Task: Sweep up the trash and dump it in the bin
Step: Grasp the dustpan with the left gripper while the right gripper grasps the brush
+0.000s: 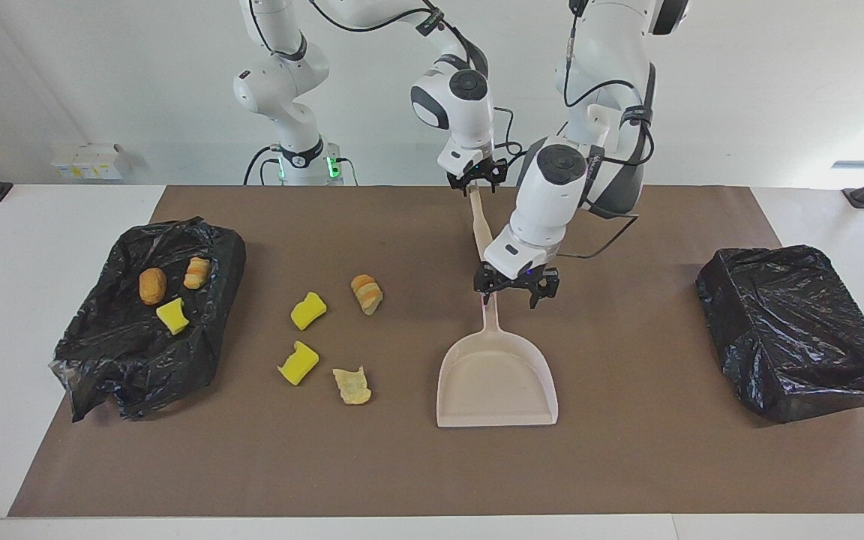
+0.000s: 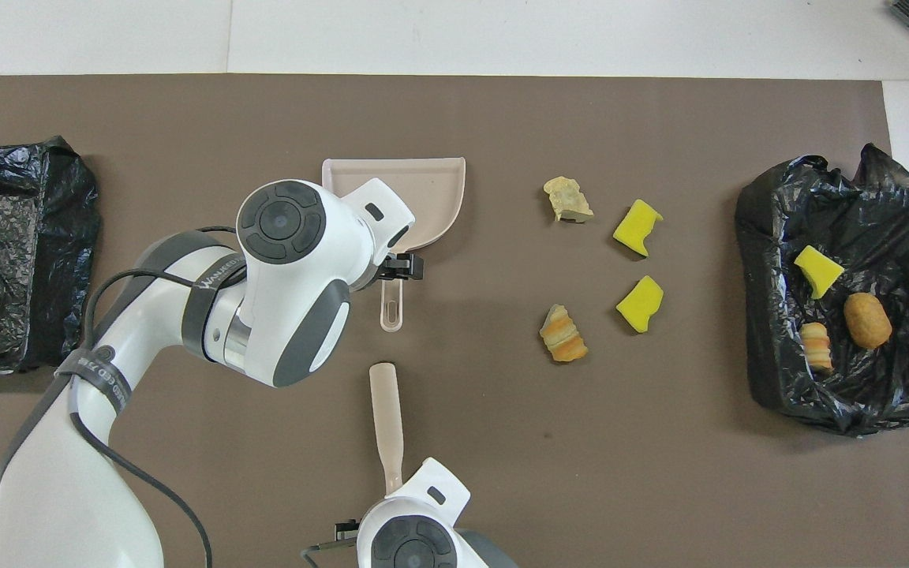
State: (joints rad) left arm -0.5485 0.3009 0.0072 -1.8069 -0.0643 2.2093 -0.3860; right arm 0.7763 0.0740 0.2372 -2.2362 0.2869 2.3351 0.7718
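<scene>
Facing view: our left gripper (image 1: 511,289) hovers spread over the dustpan (image 1: 497,375) handle; right gripper (image 1: 476,177) is closing on the brush (image 1: 481,225); next, lower and clamp

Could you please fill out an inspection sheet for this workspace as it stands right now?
Surface: brown mat on a white table.
Job's things: four scraps loose on the mat; three in the open bag; dustpan flat, brush nearer the robots.
Clutter: second black bag at the left arm's end.
Hands: left hand open over the dustpan handle; right hand at the brush's end.
Cables: black leads along both arms.
Surroundings: white wall, small boxes.
</scene>
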